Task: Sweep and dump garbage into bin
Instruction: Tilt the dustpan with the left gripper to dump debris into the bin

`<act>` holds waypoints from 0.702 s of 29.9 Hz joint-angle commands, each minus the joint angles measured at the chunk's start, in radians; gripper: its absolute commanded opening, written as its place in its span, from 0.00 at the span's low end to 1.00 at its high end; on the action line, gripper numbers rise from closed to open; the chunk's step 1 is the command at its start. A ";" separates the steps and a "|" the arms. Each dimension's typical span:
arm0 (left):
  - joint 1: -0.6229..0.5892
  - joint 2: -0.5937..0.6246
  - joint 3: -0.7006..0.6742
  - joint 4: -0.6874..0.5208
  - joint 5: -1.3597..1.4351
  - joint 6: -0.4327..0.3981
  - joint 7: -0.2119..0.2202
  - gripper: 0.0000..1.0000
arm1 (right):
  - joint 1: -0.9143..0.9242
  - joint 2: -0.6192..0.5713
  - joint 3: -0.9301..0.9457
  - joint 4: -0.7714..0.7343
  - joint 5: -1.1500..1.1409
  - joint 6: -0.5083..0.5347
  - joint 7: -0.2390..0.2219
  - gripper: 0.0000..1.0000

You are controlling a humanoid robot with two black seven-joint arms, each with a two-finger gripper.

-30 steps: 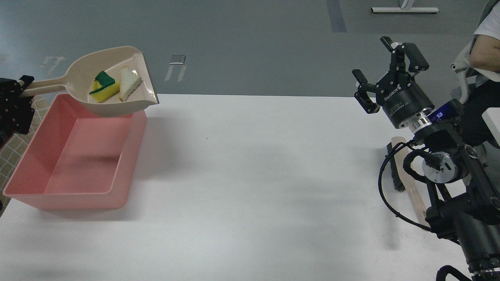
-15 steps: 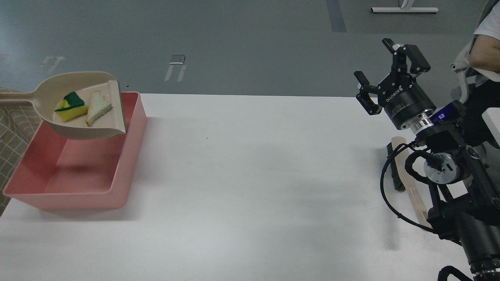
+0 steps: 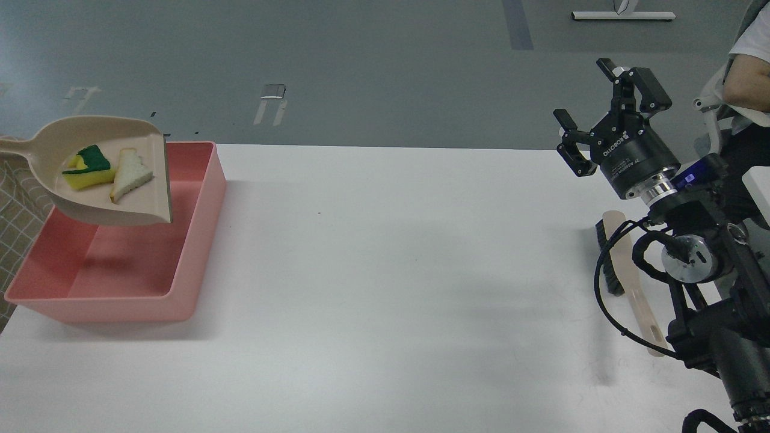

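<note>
A beige dustpan (image 3: 96, 204) hangs in the air above the pink bin (image 3: 198, 240) at the left end of the white table. In the pan lie a yellow sponge piece with green backing (image 3: 89, 168) and a white bread slice with brown crust (image 3: 131, 177). The pan's handle runs off the left edge, and my left gripper is out of view. My right gripper (image 3: 607, 108) is open and empty, raised above the table's far right side.
A beige-handled brush with black bristles (image 3: 628, 273) lies on the table at the right, partly behind my right arm. A person's arm (image 3: 746, 81) shows at the top right. Grey floor lies beyond the table's far edge.
The dustpan with both scraps has moved left and a little lower, coming over the bin. My left gripper has left the view. My right gripper has drifted slightly right.
</note>
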 commanded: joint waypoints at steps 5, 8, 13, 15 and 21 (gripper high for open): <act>-0.058 0.049 0.001 0.000 0.199 0.002 0.000 0.00 | -0.003 -0.002 0.001 0.002 0.000 0.000 0.002 0.96; -0.059 0.052 0.002 -0.004 0.217 0.008 0.000 0.00 | -0.009 -0.006 0.009 0.000 0.001 0.003 0.002 0.96; -0.078 0.062 0.004 -0.015 0.274 0.008 0.000 0.00 | -0.009 -0.005 0.012 0.002 0.001 0.004 0.002 0.96; -0.113 0.079 0.004 -0.024 0.325 0.008 0.000 0.00 | -0.009 -0.006 0.012 0.002 0.001 0.005 0.002 0.96; -0.223 0.107 0.007 -0.104 0.429 0.008 0.000 0.00 | -0.009 -0.006 0.012 0.002 0.001 0.008 0.002 0.96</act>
